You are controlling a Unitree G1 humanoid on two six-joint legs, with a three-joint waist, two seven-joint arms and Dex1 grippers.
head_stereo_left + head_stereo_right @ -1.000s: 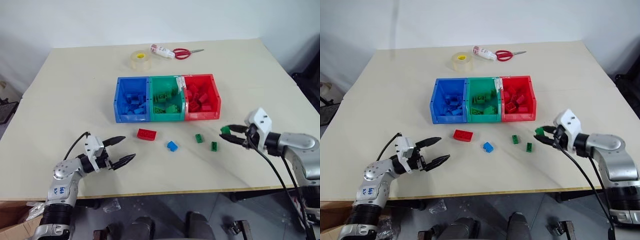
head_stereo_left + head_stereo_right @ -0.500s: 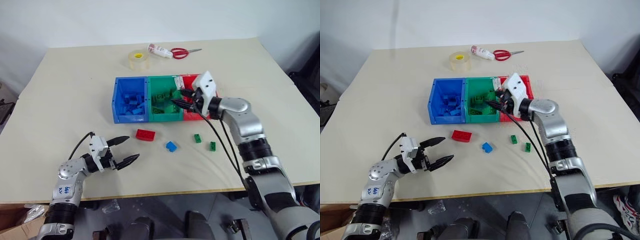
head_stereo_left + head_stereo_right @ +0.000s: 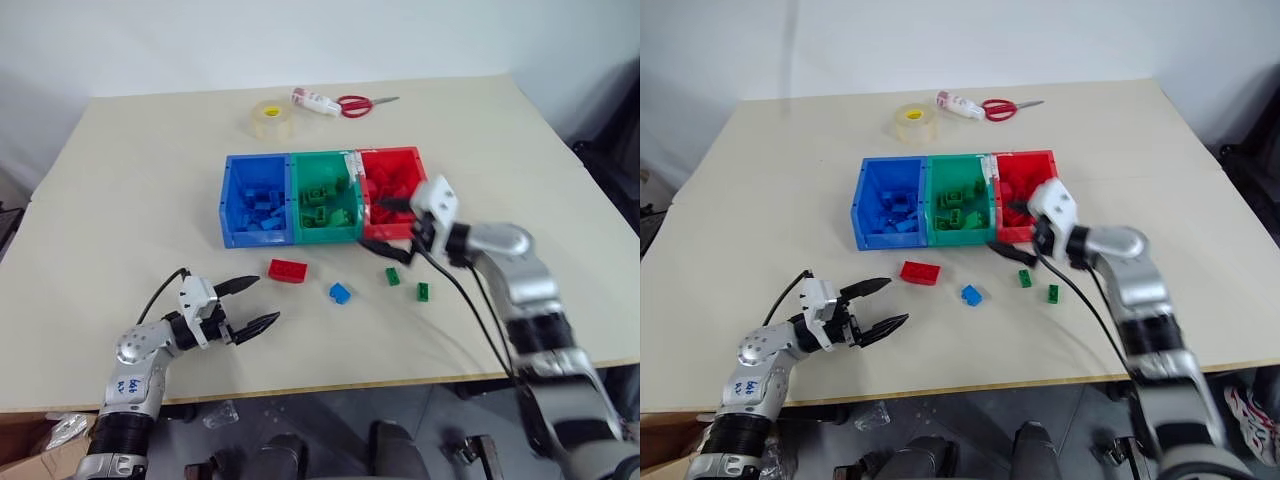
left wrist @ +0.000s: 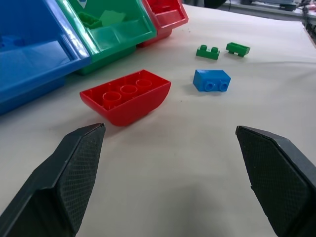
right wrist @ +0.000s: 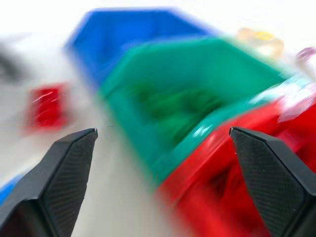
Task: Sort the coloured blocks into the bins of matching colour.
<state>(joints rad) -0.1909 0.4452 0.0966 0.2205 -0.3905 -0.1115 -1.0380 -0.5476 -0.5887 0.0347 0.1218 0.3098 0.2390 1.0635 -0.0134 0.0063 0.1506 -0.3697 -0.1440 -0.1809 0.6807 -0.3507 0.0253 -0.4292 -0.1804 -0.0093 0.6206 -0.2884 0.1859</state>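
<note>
Right gripper [image 3: 385, 225] hangs by the front of the red bin [image 3: 425, 165], fingers spread with nothing between them; likely placed to reach the loose bricks below. Left gripper [image 3: 254, 304] also wide open and empty, low over the table [image 3: 120, 180], aimed at the red brick [image 3: 288, 269]. Blue brick [image 3: 340, 292] lies in front of the green bin [image 3: 323, 165], two green bricks in front of the red bin. Blue bin [image 3: 258, 162] sits alongside. Right wrist view smeared; bin contents hard to count.

the right gripper [image 5: 160, 182], fingers spread wide and empty, faces the blurred green bin [image 5: 197, 84] between blue bin [image 5: 133, 37] and red bin [image 5: 232, 163].
</note>
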